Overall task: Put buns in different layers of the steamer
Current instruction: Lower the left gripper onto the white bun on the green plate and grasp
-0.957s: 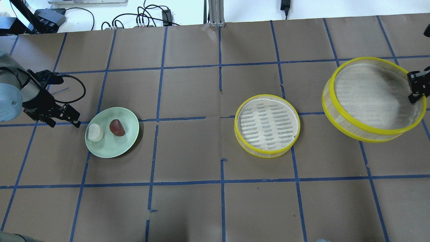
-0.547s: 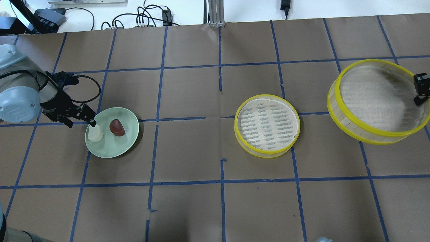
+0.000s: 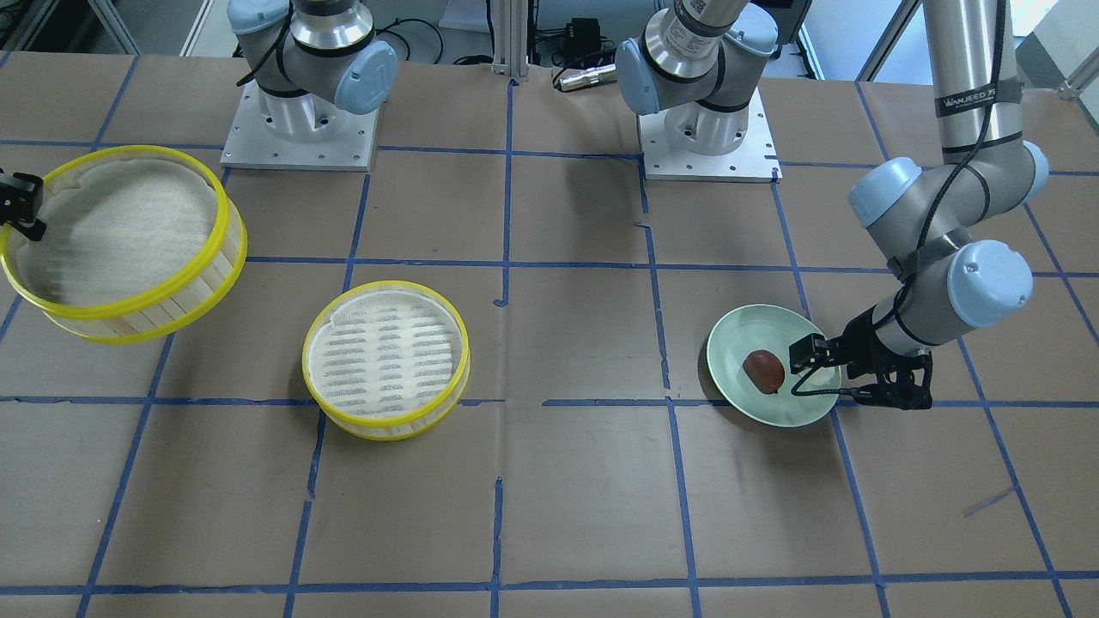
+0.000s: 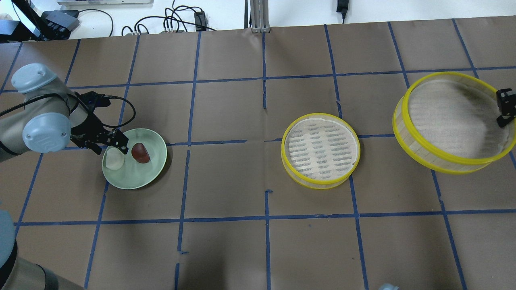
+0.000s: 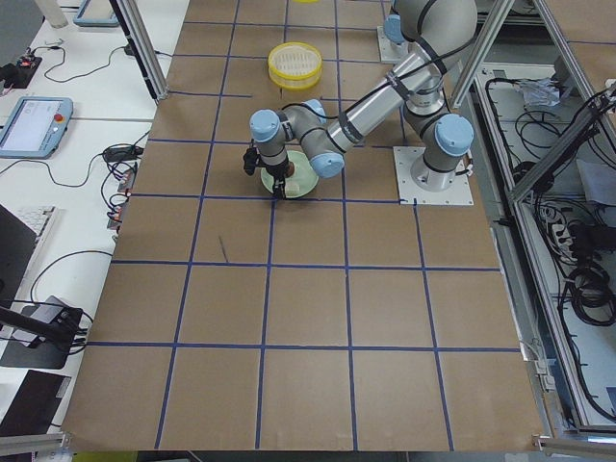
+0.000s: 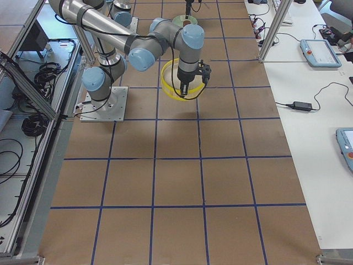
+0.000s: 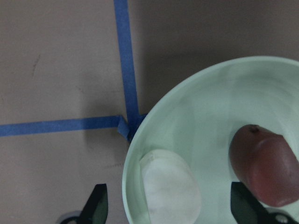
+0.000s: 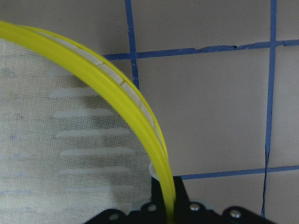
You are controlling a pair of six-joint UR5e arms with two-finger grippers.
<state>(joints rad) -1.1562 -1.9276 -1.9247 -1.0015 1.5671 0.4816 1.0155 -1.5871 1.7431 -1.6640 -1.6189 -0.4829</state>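
Left gripper (image 7: 170,210), fingers spread above the white bun (image 4: 115,160): centre, descend, close gently. Right gripper (image 4: 504,117) fingers clamp the raised steamer tier (image 4: 439,159).

You have the white bun (image 7: 170,186), roundish and matte, lying between the spread left fingers (image 7: 96,207). The brown bun (image 7: 264,170), oval and glossy, lies just outside the farther finger, apart from the white one. The raised tier (image 4: 439,159), with its yellow rim, slat wall and white mesh liner, hangs tilted, its rim pinched by the right fingers (image 8: 180,193). The flat tier (image 4: 322,183) sits level, mouth up, between the two pairs of fingers, nearer the right pair
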